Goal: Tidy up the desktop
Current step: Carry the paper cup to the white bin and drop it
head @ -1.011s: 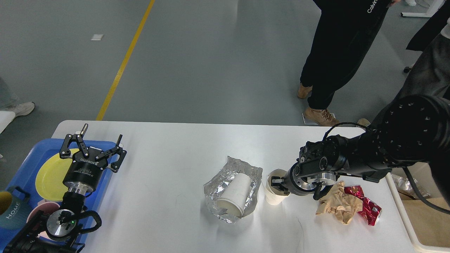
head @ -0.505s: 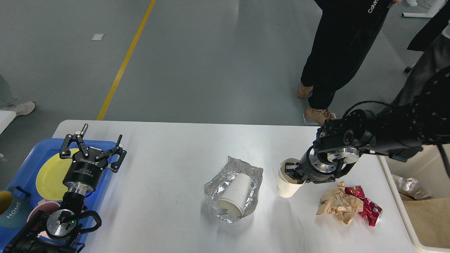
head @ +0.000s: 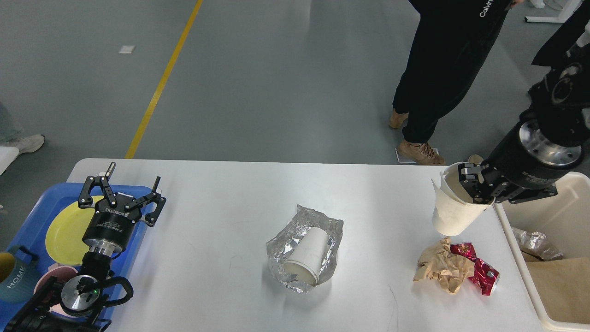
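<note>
The white desktop (head: 221, 207) fills the lower view. My right gripper (head: 474, 191) is shut on the rim of a white paper cup (head: 451, 212) and holds it above the desktop's right end, next to the cream bin (head: 553, 216). A second white paper cup (head: 306, 256) lies on its side on crumpled foil (head: 322, 221) at mid-table. Crumpled brown paper (head: 440, 269) and a red wrapper (head: 481, 272) lie below the held cup. My left gripper (head: 122, 186) is open and empty above the blue tray (head: 32, 216).
The blue tray at the left holds a yellow plate (head: 64, 228), a teal mug (head: 14, 281) and a pink cup (head: 48, 281). The cream bin holds foil (head: 537, 244) and brown paper (head: 564, 286). People (head: 442, 69) stand beyond the table's far edge.
My right gripper has lifted the white paper cup off the desktop and carried it up and to the right, toward the bin. The left arm has not moved.
</note>
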You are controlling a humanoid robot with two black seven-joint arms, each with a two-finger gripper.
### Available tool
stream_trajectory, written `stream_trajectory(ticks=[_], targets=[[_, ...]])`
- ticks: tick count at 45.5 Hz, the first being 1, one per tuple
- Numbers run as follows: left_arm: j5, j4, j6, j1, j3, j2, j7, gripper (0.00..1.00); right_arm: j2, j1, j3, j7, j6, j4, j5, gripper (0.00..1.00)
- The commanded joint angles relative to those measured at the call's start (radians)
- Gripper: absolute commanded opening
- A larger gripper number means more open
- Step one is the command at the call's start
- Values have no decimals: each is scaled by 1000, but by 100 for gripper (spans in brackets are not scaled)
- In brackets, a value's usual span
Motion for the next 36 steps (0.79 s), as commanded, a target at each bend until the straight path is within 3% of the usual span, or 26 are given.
stream_trajectory(ticks=[1, 11, 15, 20, 27, 36], targets=[[0, 0, 0, 1, 0, 0, -2, 97, -4, 43, -47, 55, 22, 11, -29, 0], [0, 0, 0, 1, 1, 0, -2, 97, -2, 38, -177, 120, 0, 5, -40, 0], [0, 0, 0, 1, 1, 0, -2, 97, -21, 11, -249, 126, -34, -25, -46, 0], [0, 0, 0, 1, 1, 0, -2, 97, -181, -117, -298, 117, -119, -100, -95, 0], [0, 0, 0, 1, 1, 0, -2, 97, -404, -390, -278, 115, -181, -343, -184, 0], [0, 0, 0, 1, 1, 0, -2, 97, -590, -811, 2, 117, -282, -625, -198, 0]])
